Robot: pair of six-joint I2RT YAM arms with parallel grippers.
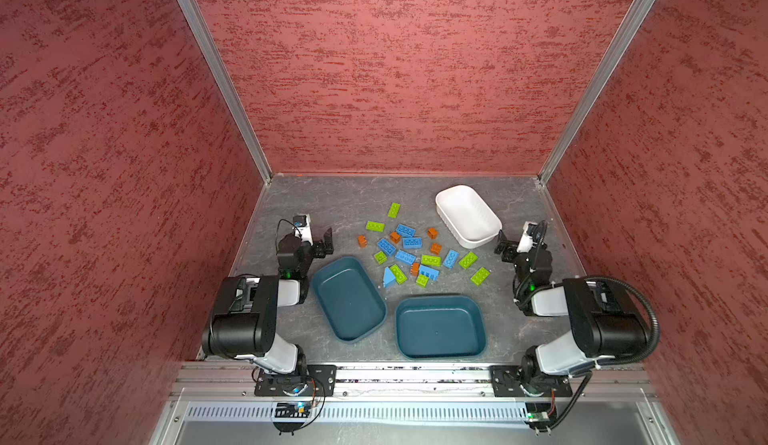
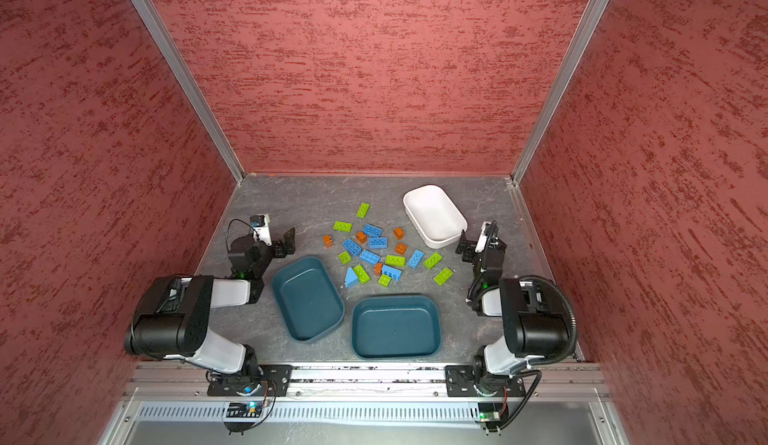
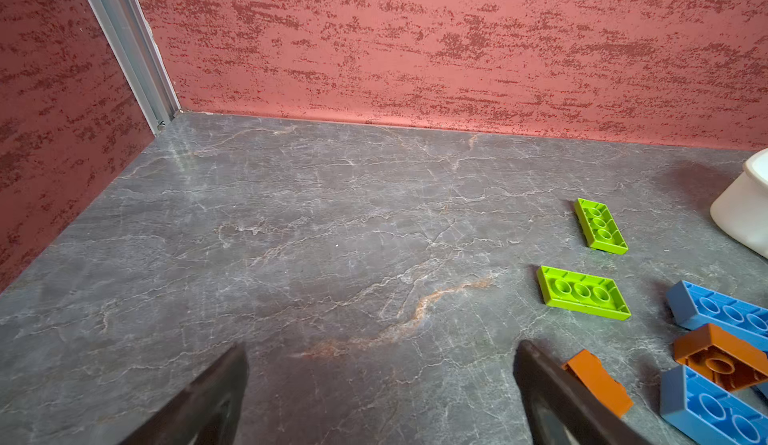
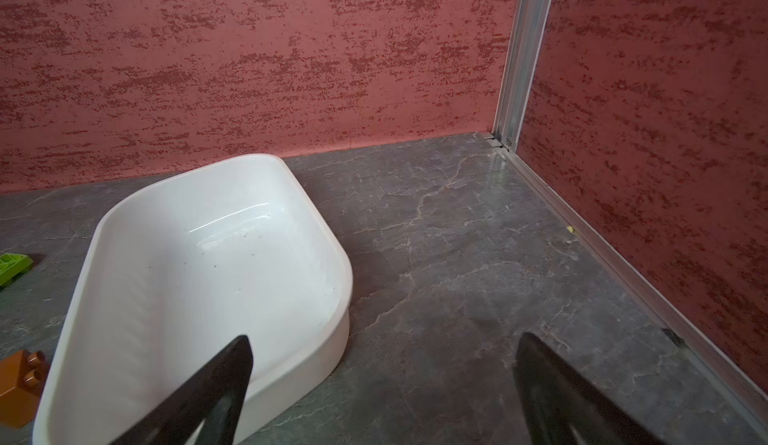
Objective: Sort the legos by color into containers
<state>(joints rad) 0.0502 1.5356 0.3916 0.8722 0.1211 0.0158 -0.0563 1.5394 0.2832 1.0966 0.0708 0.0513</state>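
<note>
None of the legos [image 1: 412, 242] is sorted yet: all three containers [image 1: 349, 297] stand empty, and the left gripper [image 1: 328, 244] and right gripper [image 1: 502, 247] hover with jaws spread, holding nothing.

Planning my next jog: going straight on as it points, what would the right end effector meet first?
Probably bare tabletop beside the white tub, then the back wall. One finger of the open right end effector overlaps the tub's near rim, so it might clip that first; depth is unclear.
</note>
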